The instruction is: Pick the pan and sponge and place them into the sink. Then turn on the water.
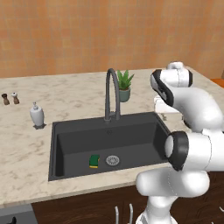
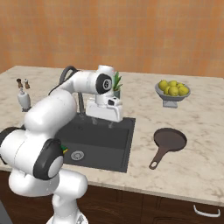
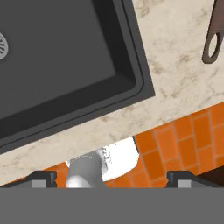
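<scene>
1. Sponge [image 1: 94, 161] already lies on the floor of the sink [image 1: 65, 153], just beside the round drain [image 1: 113, 160]. If the pan lands flat on top of it, the pan could sit tilted or cover the drain.
2. Faucet [image 1: 112, 94] arches over the back rim of the basin, with no water running. A wide swing of the arm near it could knock the spout, and the potted plant [image 1: 124, 85] stands close behind.
3. Gripper [image 2: 104, 124] hangs above the sink's right rim, its fingers spread wide and empty, pointing down.
4. Pan [image 2: 169, 141] rests on the table, well to the right of the sink, its handle angled toward the front edge. The handle is thin; a grip there may let the heavy dish twist or slip out.
5. Bowl of lemons [image 2: 172, 91] sits behind the pan; I judge a careless reach could clip it.
</scene>
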